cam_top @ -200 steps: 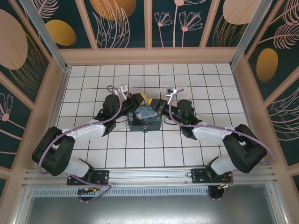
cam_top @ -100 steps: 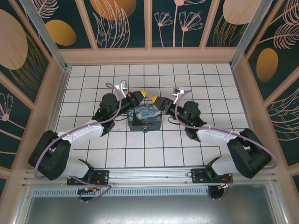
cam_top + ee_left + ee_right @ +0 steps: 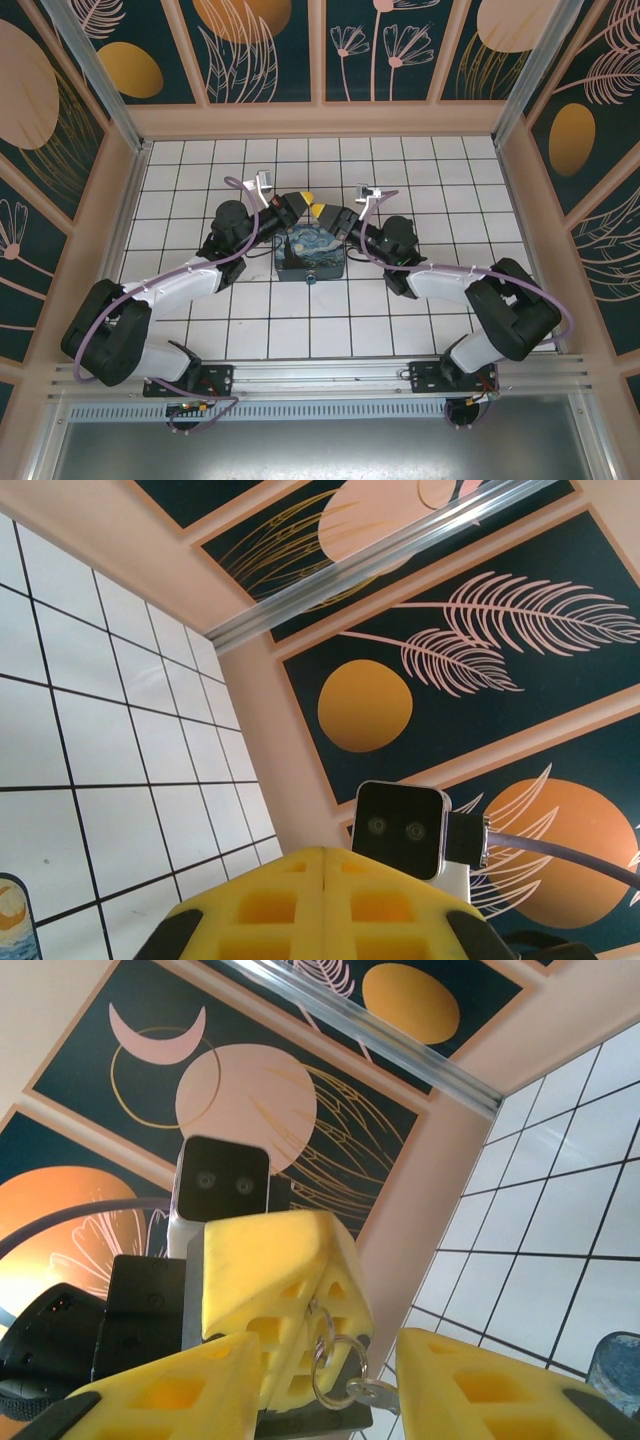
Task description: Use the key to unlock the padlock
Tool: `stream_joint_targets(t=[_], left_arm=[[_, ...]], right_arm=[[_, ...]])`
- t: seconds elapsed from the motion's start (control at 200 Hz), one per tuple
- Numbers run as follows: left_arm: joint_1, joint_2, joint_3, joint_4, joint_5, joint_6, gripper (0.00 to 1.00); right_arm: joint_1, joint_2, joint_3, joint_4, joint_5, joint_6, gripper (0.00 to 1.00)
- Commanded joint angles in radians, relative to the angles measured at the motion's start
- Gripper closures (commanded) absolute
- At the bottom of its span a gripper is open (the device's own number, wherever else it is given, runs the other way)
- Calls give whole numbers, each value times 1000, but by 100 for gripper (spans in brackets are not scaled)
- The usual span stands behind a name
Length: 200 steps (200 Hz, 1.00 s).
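While tight on the key (image 3: 372, 1393) ring (image 3: 334, 1364), left pincer (image 3: 304, 199) between wide right pincer (image 3: 322, 211) fingers (image 3: 470, 1380).

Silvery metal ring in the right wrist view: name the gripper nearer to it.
Left. The left gripper pinches the ring in its shut yellow fingertips; the right gripper stands open, one finger each side of it.
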State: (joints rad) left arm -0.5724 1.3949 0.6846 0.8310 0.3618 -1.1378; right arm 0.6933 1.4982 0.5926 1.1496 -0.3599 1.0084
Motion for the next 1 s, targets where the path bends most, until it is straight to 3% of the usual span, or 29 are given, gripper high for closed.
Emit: stream_joint_targets(t=[0.0, 0.225, 0.555, 0.996], left_arm=[[-2, -19, 0, 56, 0, -12, 100], [-2, -15, 0, 66, -1, -21, 100], [-2, -12, -8, 76, -4, -30, 100], [-3, -3, -17, 89, -3, -37, 100]], right_arm=[[15, 20, 40, 78, 6, 11, 63], [14, 34, 47, 79, 27, 20, 67], [-14, 32, 41, 82, 47, 42, 62], [-16, 71, 71, 107, 19, 58, 71]])
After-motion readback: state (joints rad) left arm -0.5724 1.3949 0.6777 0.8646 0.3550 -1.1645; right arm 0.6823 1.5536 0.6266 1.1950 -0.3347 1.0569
